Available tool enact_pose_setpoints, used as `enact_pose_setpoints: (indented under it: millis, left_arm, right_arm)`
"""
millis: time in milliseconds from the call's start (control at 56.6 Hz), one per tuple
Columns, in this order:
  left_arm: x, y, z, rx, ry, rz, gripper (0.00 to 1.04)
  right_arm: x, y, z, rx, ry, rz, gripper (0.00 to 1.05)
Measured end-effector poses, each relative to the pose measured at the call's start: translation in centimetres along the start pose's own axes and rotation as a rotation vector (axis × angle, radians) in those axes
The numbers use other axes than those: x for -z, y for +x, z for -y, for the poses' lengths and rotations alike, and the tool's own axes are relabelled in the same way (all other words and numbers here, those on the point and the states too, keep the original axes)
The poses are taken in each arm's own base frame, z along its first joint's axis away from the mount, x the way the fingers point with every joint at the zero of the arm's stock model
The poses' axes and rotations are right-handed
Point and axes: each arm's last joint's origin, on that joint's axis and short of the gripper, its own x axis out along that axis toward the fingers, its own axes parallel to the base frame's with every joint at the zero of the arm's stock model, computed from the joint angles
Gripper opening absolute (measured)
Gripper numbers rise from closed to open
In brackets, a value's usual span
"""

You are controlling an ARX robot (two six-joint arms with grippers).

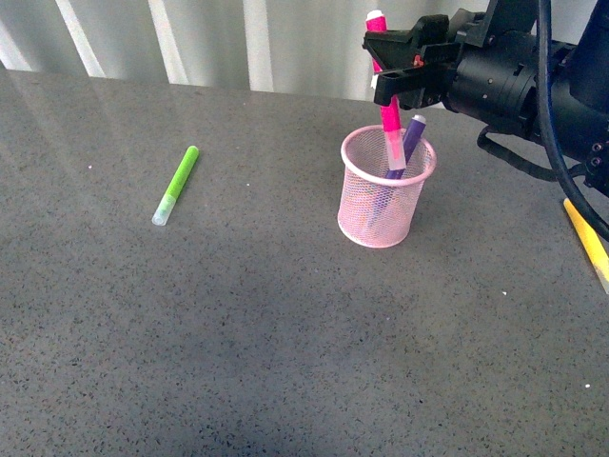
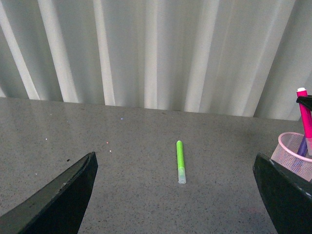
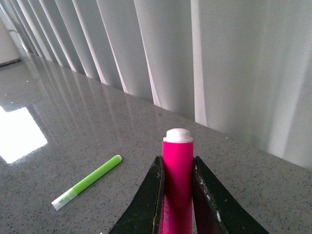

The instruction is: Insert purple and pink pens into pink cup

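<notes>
Holding the pink pen [image 1: 388, 114] upright over the pink cup [image 1: 385, 188], our right gripper [image 1: 404, 67] sits in the upper right of the front view, its fingers [image 3: 155, 195] pinching the barrel from both sides, as the right wrist view shows plainly. The pen's lower, capped end is already below the cup's rim, while its upper end stands well above it. The purple pen [image 1: 409, 143] is inside the cup, leaning against the far right side of the rim. So we judge the task nearly done: one pen is delivered, and the other only needs releasing so it drops fully into the mesh.

Our left gripper [image 2: 170, 195] appears only in its own wrist view, fingers spread wide at the lower corners and holding nothing. A lime-green marker [image 1: 176, 185] lies flat on the grey table [image 1: 285, 362], left of centre and well apart from the cup. A yellow marker [image 1: 588, 243] lies at the right edge.
</notes>
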Motion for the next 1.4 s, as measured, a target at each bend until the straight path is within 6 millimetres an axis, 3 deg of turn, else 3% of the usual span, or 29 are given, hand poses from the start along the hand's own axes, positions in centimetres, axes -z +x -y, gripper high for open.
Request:
enact_pose_setpoints:
  millis: [88,265,424,512,671,795,883,1113,1237,1325,1396]
  left_arm:
    - [0.0,0.0,0.0,0.000,0.000,0.000,0.98]
    - [0.0,0.0,0.0,0.000,0.000,0.000,0.98]
    - [0.0,0.0,0.0,0.000,0.000,0.000,0.98]
    - [0.0,0.0,0.0,0.000,0.000,0.000,0.98]
    - [0.0,0.0,0.0,0.000,0.000,0.000,0.98]
    - [0.0,0.0,0.0,0.000,0.000,0.000,0.98]
    - [0.0,0.0,0.0,0.000,0.000,0.000,0.98]
    - [0.0,0.0,0.0,0.000,0.000,0.000,0.98]
    - [0.0,0.0,0.0,0.000,0.000,0.000,0.98]
    - [0.0,0.0,0.0,0.000,0.000,0.000,0.98]
    - [0.0,0.0,0.0,0.000,0.000,0.000,0.98]
  right_arm:
    - [0.2,-0.1,0.0,-0.014,0.004,-0.011,0.19]
    - [0.2,-0.3,0.4,-0.006,0.011,-0.020,0.51]
    - [0.0,-0.6,0.9,0.013,0.011,-0.016,0.86]
    - [-0.4,-0.7,1.0,0.028,0.010,-0.004,0.99]
    - [-3.0,-1.5,1.2,0.100,-0.016,0.064,0.98]
    - [-7.6,-3.6,1.4,0.245,-0.060,0.176,0.98]
    - [-11.2,-6.5,0.7,0.330,-0.087,0.236,0.98]
    - [-15.6,-14.4,-5.0,0.313,-0.123,0.301,0.98]
    - [-17.1,-20.7,-9.6,0.313,-0.140,0.363,0.98]
    - [-17.3,-22.9,-11.0,0.325,-0.141,0.387,0.98]
    - [-17.4,-24.4,-11.8,0.502,-0.114,0.321,0.89]
